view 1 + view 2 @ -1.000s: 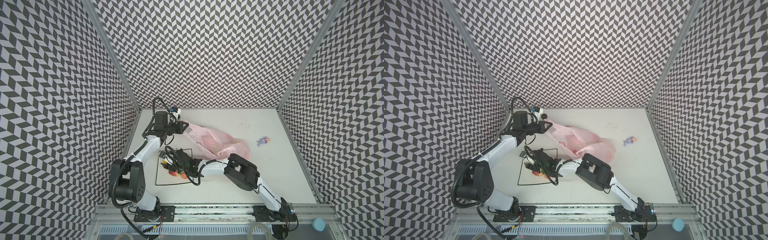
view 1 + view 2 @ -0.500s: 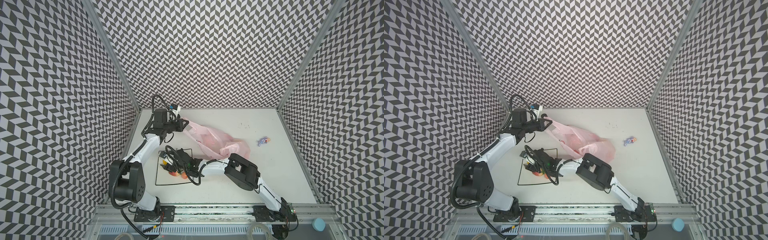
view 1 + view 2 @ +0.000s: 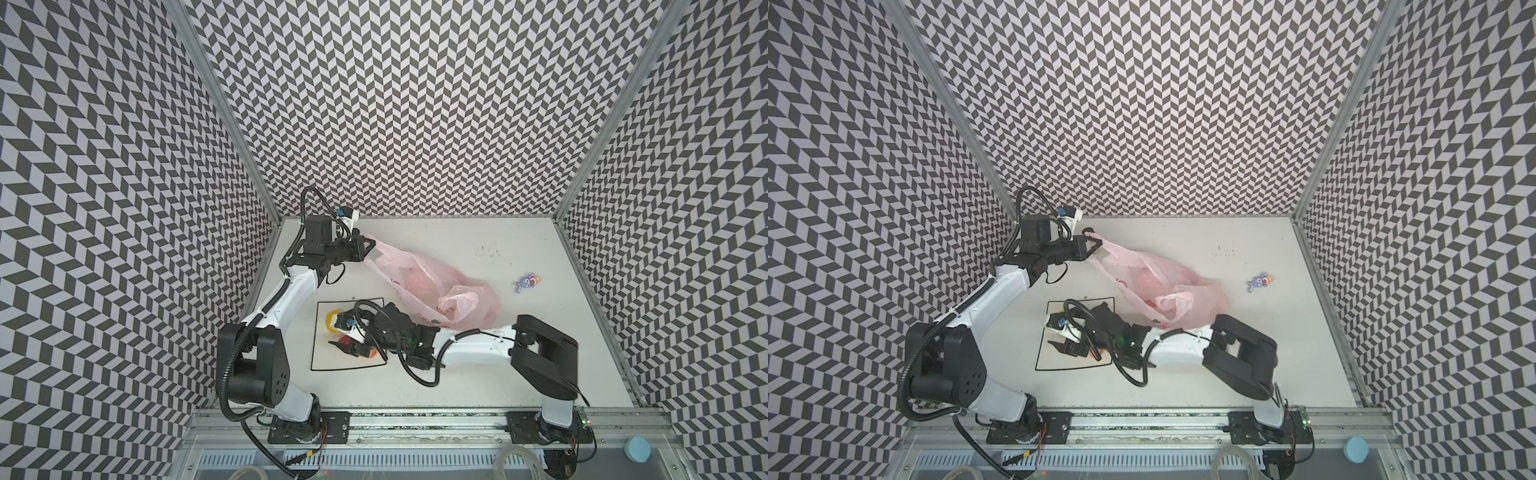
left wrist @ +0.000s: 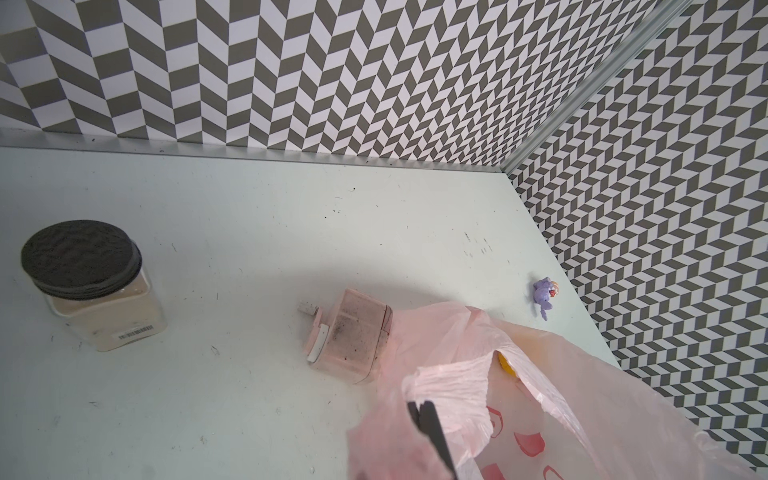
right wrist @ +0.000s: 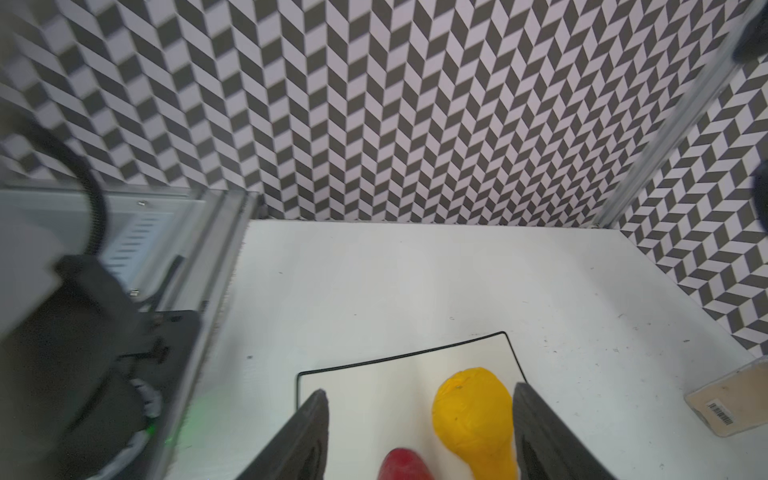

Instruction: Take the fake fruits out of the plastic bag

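Left gripper (image 3: 368,249) is at the back-left of the desk (image 3: 478,374), jaws pressed together, pinching a loop handle of the plastic bag (image 3: 424,282). The bag is crinkled pale pink with red prints and stretches from that grip toward mid-desk, where the rest lies slumped, in both top views (image 3: 1167,286). In the left wrist view one dark finger (image 4: 430,432) sits against bunched bag film (image 4: 453,382), and a bit of yellow fruit (image 4: 508,362) shows inside the bag mouth. A blurry reddish mass shows through the film in a top view (image 3: 415,279); can't tell how many fruits. Right gripper (image 5: 417,399) reaches across to the white black-rimmed plate (image 3: 324,357) at front-left, jaws spread, gripping nothing. A yellow pear-shaped fruit (image 5: 471,411) lies on the plate between the jaws, close to one finger; a red fruit (image 5: 405,463) is beside it, cut off by the frame edge. An orange-red bit (image 3: 372,353) on the plate is mostly hidden by the arm. Purple toy figure (image 3: 527,281) sits well apart near the desk's right edge. The left wrist view also shows a black-lidded jar (image 4: 83,286) upright and a pink box (image 4: 353,336) on its side, touching the bag.
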Controlling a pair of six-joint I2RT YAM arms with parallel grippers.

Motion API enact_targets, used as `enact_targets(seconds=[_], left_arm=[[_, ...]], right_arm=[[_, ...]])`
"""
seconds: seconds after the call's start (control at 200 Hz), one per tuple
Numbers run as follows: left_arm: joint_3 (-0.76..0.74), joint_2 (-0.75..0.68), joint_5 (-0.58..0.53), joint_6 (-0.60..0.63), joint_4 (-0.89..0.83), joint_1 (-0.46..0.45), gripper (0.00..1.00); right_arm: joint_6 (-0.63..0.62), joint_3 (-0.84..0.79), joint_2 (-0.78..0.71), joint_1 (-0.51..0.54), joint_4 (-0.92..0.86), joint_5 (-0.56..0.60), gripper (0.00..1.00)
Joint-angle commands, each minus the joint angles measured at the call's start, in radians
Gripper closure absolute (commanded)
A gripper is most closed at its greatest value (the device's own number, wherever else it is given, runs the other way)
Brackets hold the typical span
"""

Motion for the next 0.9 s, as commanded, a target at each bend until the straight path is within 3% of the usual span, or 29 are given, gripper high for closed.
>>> enact_targets(seconds=[0.0, 0.22, 0.466, 0.641, 0.892], left_arm=[[-0.025, -0.044, 0.005, -0.001, 0.015, 0.006, 1.0], [-0.128, -0.092, 0.01, -0.055, 0.124, 0.004, 1.0], [-0.215, -0.156, 0.009, -0.079, 0.156, -0.003, 1.0], [-0.282, -0.23, -0.017, -0.108, 0.177, -0.033, 1.0], [-0.362, -0.339, -0.069, -0.166, 0.201, -0.104, 1.0]], right_arm=[[0.035, -0.098, -0.156, 0.014, -0.003, 0.0, 0.36], [0.162, -0.149, -0.449, 0.002, -0.368, 0.213, 0.44], [0.462, -0.192, -0.679, -0.039, -0.497, 0.436, 0.52], [0.713, -0.098, -0.691, -0.074, -0.664, 0.489, 0.65], [0.769, 0.029, -0.548, -0.113, -0.825, 0.452, 0.76]])
